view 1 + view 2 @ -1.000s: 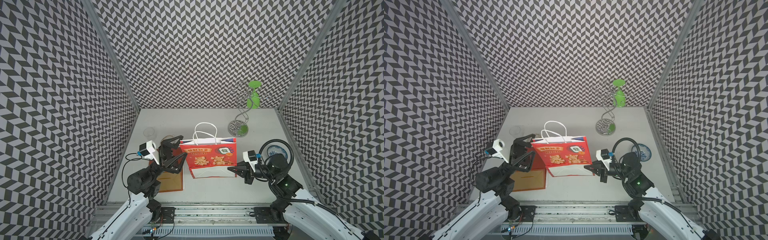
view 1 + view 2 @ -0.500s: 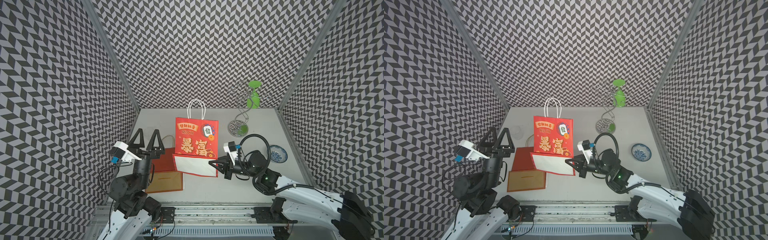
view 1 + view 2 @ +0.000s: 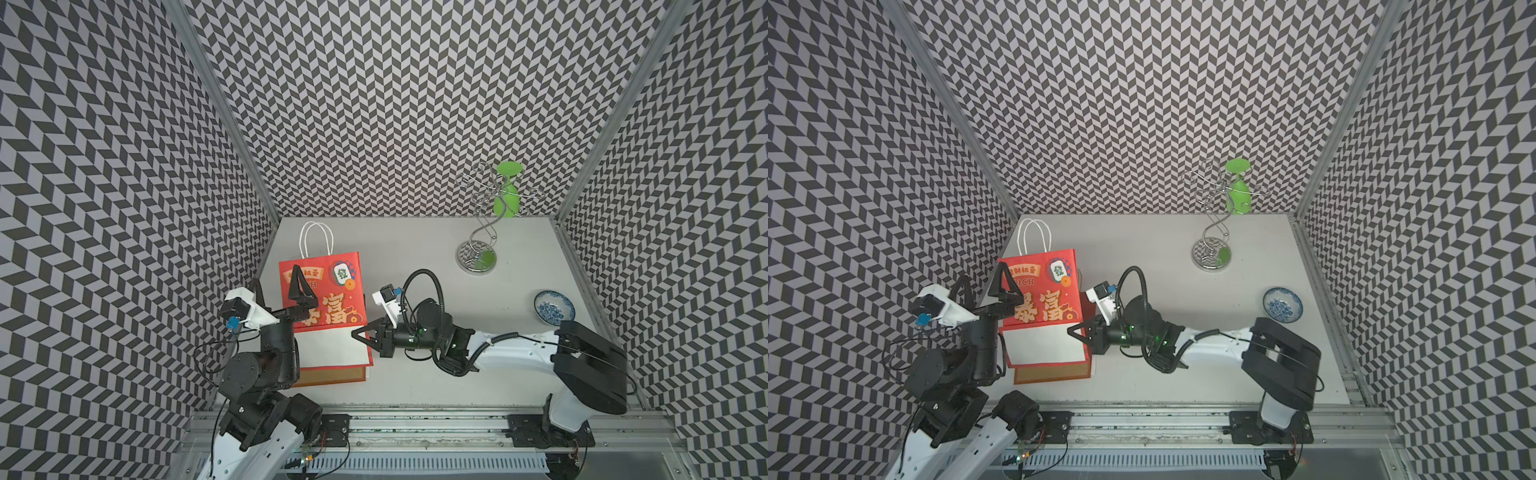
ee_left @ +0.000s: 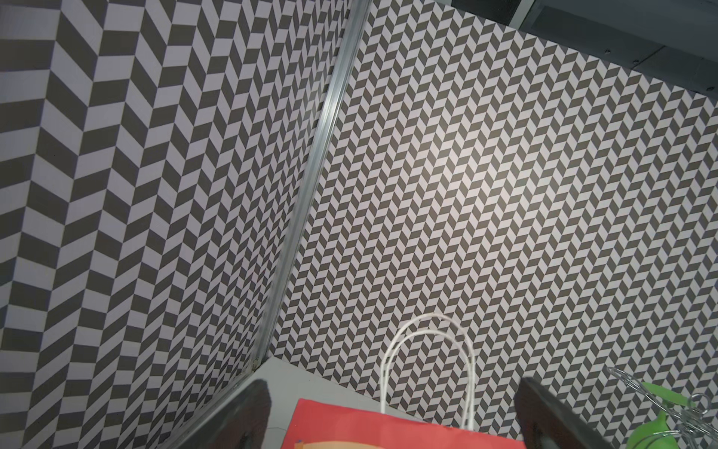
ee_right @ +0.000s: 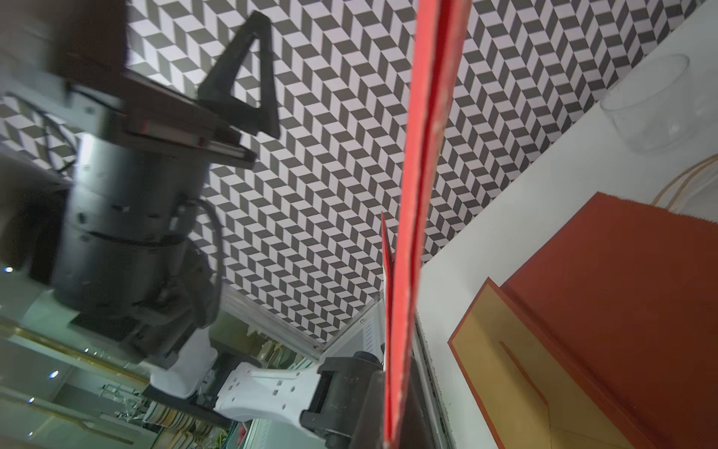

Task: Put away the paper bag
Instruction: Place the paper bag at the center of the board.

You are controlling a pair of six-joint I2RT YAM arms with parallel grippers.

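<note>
In both top views the right pincer (image 3: 356,333) clamps the red paper bag (image 3: 328,299) by its side edge, above a brown bag (image 3: 332,375). The counter (image 3: 415,257) lies open rightward. Left wrist: the left pincer (image 4: 396,420) gapes wide, empty. Right wrist: the bag shows edge-on.

Clear tabletop (image 3: 407,257) right of red paper bag (image 3: 332,291), out to wire rack (image 3: 478,257) and blue bowl (image 3: 554,306). Left of bag: tight against side wall (image 3: 216,216); glass cup (image 5: 645,105) there, probably behind bag.
</note>
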